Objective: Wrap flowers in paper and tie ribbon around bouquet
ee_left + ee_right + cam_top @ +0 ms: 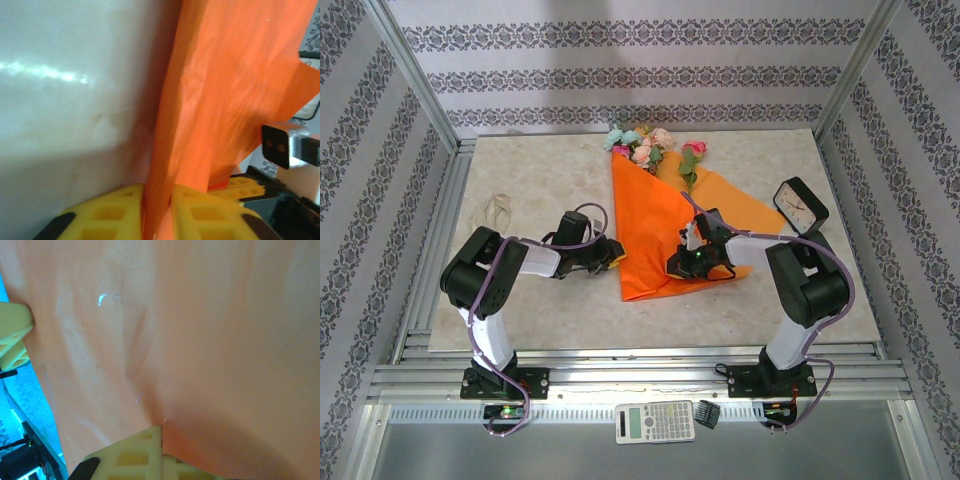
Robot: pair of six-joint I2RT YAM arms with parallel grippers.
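The orange paper (655, 225) lies folded over the flowers (642, 146), whose pink, peach and blue heads stick out at its far end. One pink bloom (693, 149) lies apart on the right flap. My left gripper (613, 256) is at the paper's left edge. In the left wrist view its yellow fingers (120, 207) are closing on a lifted fold of the paper (235, 90). My right gripper (682, 263) sits on the lower part of the paper. Its fingers (140, 452) are closed and pinch the paper (200, 330). The beige ribbon (494, 210) lies loose at the table's left.
A small black-framed clock (798, 205) stands just right of the paper, near my right arm. A calculator (655, 421) lies on the metal ledge in front of the table. Aluminium frame posts and patterned walls close in the table on three sides.
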